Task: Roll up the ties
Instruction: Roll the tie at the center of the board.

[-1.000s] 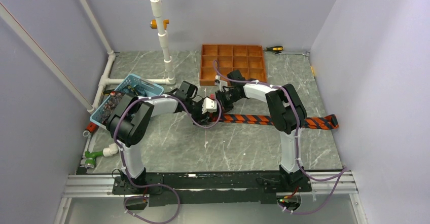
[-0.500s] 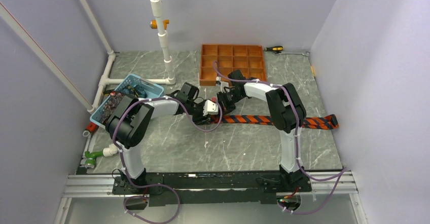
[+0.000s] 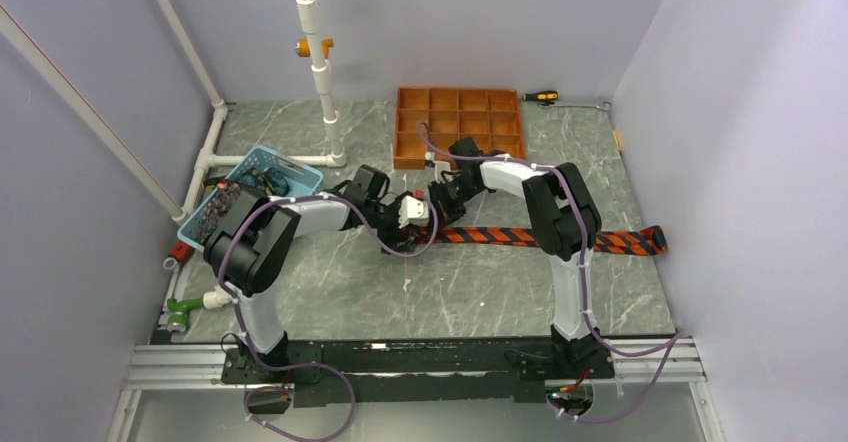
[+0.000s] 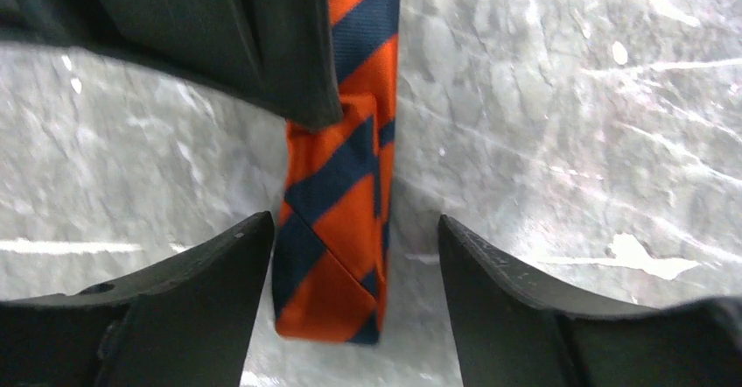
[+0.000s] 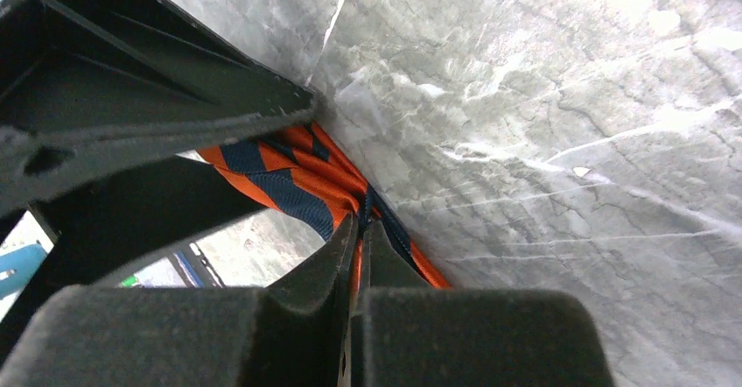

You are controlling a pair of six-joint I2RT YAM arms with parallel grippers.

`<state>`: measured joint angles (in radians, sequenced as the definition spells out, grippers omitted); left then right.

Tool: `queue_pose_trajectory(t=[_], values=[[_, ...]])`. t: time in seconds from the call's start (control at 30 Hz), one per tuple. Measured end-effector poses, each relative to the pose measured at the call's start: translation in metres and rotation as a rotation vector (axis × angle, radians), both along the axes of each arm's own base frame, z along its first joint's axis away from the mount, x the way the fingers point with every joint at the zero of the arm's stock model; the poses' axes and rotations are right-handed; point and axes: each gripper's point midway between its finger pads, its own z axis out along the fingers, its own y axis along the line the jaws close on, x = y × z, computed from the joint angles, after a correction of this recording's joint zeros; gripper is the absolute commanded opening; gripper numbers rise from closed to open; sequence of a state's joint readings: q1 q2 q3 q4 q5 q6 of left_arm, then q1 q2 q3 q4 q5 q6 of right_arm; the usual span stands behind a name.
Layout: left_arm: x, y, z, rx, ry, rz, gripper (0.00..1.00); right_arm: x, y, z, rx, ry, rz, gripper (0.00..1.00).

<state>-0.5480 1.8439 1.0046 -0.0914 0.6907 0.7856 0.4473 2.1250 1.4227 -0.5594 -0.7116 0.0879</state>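
From above, 1 striped tie [image 3: 500, 234] lies flat on the worktop [image 3: 450, 292], running from the centre to the right edge. 2 grippers meet at its left end: left gripper [image 3: 413, 211] and right gripper [image 3: 438, 202]. Behind them stands 1 gridded tray [image 3: 459, 114]. At the left, 1 blue basket [image 3: 268, 152] holds dark things, possibly cloth.

Left wrist: the left gripper is spread, with the tie's folded tip between its fingers; the right gripper's dark finger covers the cloth above.

Right wrist: the right gripper is pressed together, pinching bunched tie.

walls [image 3: 450, 22]: pale lilac, 3 sides | tabletop [image 3: 330, 292]: grey marble w/ white veins

Part of striped tie [image 3: 492, 235] hidden beneath right arm [image 3: 562, 214] (top view), basket [image 3: 296, 169] contents indistinct
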Motion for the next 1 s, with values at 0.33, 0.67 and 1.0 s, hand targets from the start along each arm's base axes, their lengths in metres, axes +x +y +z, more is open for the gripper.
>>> queue_pose_trajectory(t=[0.33,0.67,1.0], values=[[-0.002,0.02,-0.001,-0.029,0.058,0.127,0.57,0.0,-0.001,-0.001,0.001,-0.016,0.021,0.0],[-0.002,0.019,0.006,-0.055,0.045,0.137,0.39,0.0,-0.001,-0.001,0.001,-0.02,0.026,0.0],[0.002,-0.016,0.037,-0.14,0.027,0.073,0.38,0.0,-0.001,0.0,0.004,-0.019,0.026,0.0]])
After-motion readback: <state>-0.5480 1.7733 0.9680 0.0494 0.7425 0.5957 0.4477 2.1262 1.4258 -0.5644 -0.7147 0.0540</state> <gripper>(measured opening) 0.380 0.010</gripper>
